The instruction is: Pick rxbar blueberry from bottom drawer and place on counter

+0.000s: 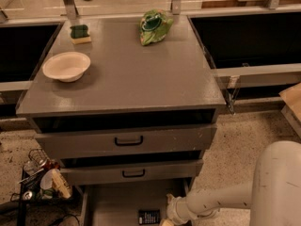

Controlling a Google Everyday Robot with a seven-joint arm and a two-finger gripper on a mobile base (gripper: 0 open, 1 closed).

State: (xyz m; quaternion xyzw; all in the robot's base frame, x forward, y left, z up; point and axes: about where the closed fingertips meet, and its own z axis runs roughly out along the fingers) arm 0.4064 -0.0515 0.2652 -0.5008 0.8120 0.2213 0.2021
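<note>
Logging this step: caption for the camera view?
Gripper low in the open bottom drawer beside the rxbar blueberry; counter holds bowl, sponge and green bag.

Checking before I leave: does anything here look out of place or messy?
Nothing spilled or broken. Only the bottom drawer stands open, the rxbar blueberry lying flat on its floor, with the claw low beside it at the picture's bottom edge. The green bag lies crumpled on the counter.

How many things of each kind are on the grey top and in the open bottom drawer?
white bowl: 1
sponge: 1
green bag: 1
rxbar blueberry: 1
Total: 4
The gripper is low in the bottom drawer, right beside the bar.
</note>
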